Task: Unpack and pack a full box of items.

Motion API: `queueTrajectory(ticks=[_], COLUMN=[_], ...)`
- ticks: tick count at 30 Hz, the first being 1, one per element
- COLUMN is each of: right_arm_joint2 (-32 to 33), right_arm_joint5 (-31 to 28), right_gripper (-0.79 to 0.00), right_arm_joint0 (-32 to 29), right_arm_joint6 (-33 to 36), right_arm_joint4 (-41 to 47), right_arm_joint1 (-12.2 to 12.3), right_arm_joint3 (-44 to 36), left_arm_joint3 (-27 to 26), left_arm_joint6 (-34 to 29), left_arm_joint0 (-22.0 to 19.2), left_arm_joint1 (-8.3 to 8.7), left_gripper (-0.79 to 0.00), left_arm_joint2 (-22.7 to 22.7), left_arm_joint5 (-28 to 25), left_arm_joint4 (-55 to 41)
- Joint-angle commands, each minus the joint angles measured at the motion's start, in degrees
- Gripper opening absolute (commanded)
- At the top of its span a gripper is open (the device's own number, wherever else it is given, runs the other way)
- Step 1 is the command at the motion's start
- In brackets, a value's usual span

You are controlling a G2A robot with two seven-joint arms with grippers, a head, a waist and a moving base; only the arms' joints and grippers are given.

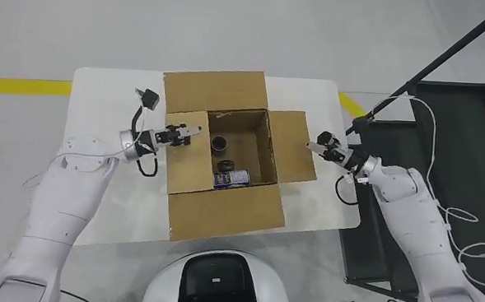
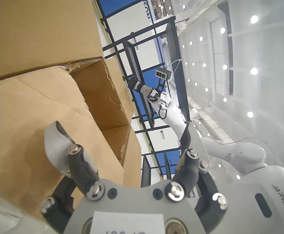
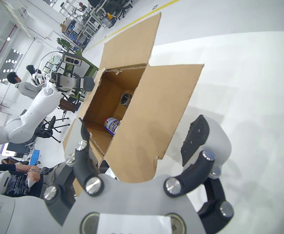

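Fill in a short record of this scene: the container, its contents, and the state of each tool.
Container: cardboard box, all four flaps open, on a white table
Contents: dark cylinder; labelled can lying on its side
Left tool: open, over the box's left flap
Right tool: open, over the right flap's outer edge
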Motion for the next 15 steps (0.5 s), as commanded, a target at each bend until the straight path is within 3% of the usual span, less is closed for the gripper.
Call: queueTrajectory(ticks=[1,9,11,15], right_arm_joint2=[-2.1,-6.8,-6.4,-5.5], right_arm_joint5=[-0.4,-7.1,-9.8,-9.8], right_gripper=[0.0,0.0,0.0,0.0], right_arm_joint0=[1.1,3.5,3.2,1.6], right_arm_joint6=[2.0,8.6,9.9,10.5], right_arm_joint4=[1.8,12.7,16.4,20.0], right_arm_joint1=[-0.4,-1.4,-1.2,0.0], right_arm_joint3=[2.2,4.8,4.0,-2.4], left_arm_joint3=[-0.3,-2.1,-2.6,-3.1], left_arm_joint6=[0.2,1.0,1.1,1.7], left_arm_joint0=[0.2,0.9,1.2,1.6], left_arm_joint1=[0.04,0.43,0.55,0.76], left_gripper=[0.0,0.0,0.0,0.0], left_arm_joint2=[0.2,0.1,-0.1,-0.6], left_arm_joint5=[-0.1,-1.0,-1.0,-0.9], left_arm_joint4=[0.8,3.9,3.9,4.2])
